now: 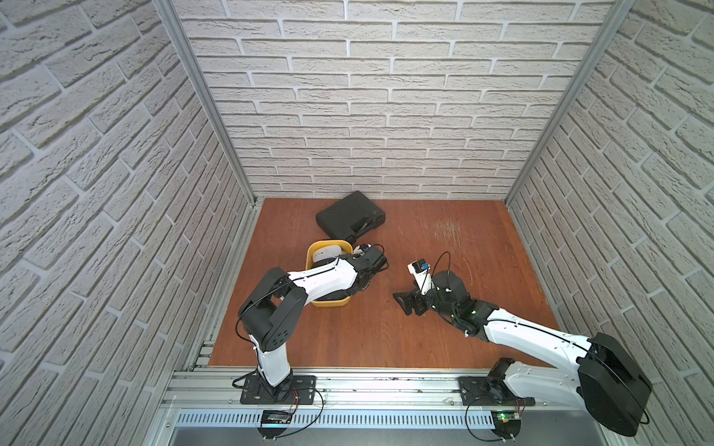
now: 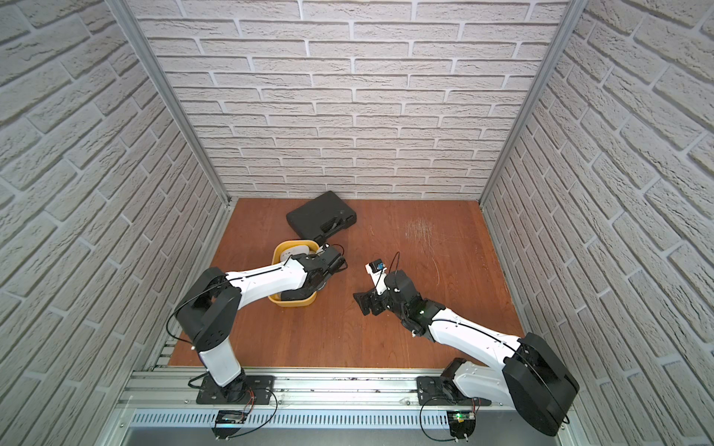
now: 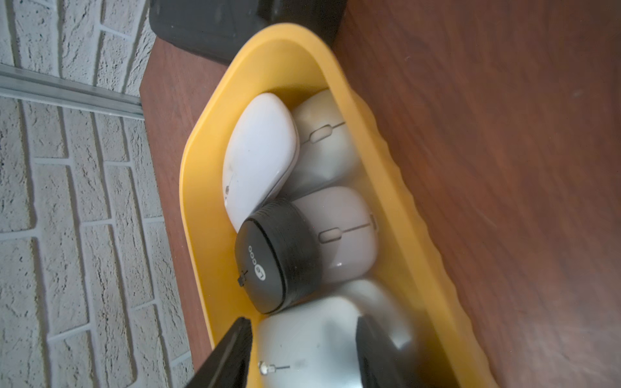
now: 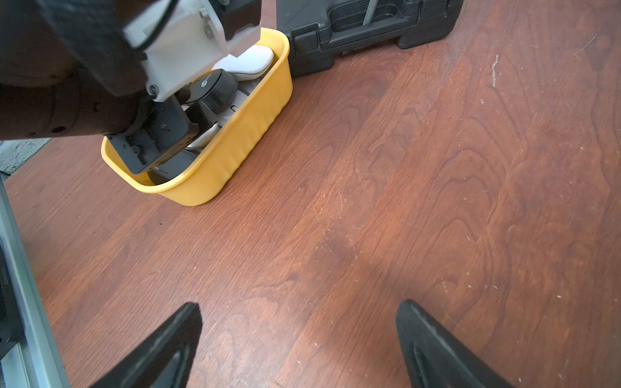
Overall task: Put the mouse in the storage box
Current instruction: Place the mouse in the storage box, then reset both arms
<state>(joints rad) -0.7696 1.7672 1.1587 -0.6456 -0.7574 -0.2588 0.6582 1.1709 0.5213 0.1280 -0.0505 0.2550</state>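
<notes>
The storage box (image 3: 201, 141) is a yellow tub, seen in both top views (image 1: 309, 255) (image 2: 276, 253) left of centre under my left arm. A silver-grey mouse (image 3: 309, 342) lies just behind a black one at the box's near end. My left gripper (image 3: 304, 322) reaches into the box with one finger on each side of this mouse. The jaws are open, and a thin strip of yellow shows between one finger (image 3: 235, 346) and the mouse. My right gripper (image 4: 299, 309) hovers open and empty over bare wood to the right of the box (image 1: 403, 305).
Several other mice fill the box: a white one (image 3: 258, 158), two black ones (image 3: 275, 255) and two beige ones (image 3: 322, 144) (image 3: 346, 231). A black hard case (image 1: 349, 218) lies right behind the box, near the back wall. Brick-patterned walls close in three sides.
</notes>
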